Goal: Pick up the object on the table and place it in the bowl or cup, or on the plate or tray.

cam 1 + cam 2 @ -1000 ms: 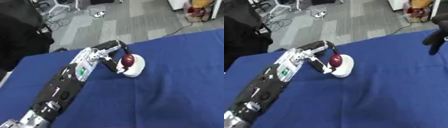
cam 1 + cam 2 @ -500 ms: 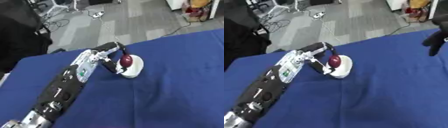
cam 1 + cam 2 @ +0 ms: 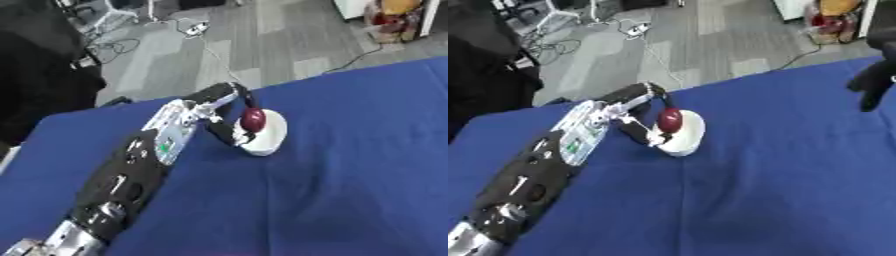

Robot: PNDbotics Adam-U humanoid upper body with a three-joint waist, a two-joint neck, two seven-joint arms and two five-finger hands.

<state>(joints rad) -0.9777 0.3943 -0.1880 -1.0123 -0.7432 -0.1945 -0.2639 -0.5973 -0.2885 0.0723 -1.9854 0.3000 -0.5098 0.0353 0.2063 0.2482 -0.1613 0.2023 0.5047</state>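
The robot's left hand [image 3: 229, 111] reaches from the lower left across the dark blue cloth-covered table [image 3: 350, 180], and its fingers curl around a small, dark red, rounded object [image 3: 253, 119], which it pinches between thumb and fingers. That object sits right over the small white round dish [image 3: 267, 134], a shallow bowl or plate whose depth I cannot make out, and appears to touch or nearly touch its inside surface. The dish lies a little above the table's middle, and the hand meets it from about nine to ten o'clock of its rim.

The right hand [image 3: 874, 75] shows only in the right eye view, at the frame's three o'clock edge, well apart from the dish; its dark fingers hang downward and look relaxed, holding nothing.

As I judge it, the picking up is done and the step in hand is the placing: the red object is already at the dish, so the task is close to its end. The next move calls for the thumb and fingers to part so that the object settles in the dish, and then for the hand to draw back toward eight o'clock without nudging the light dish or rolling the round object out over its low rim
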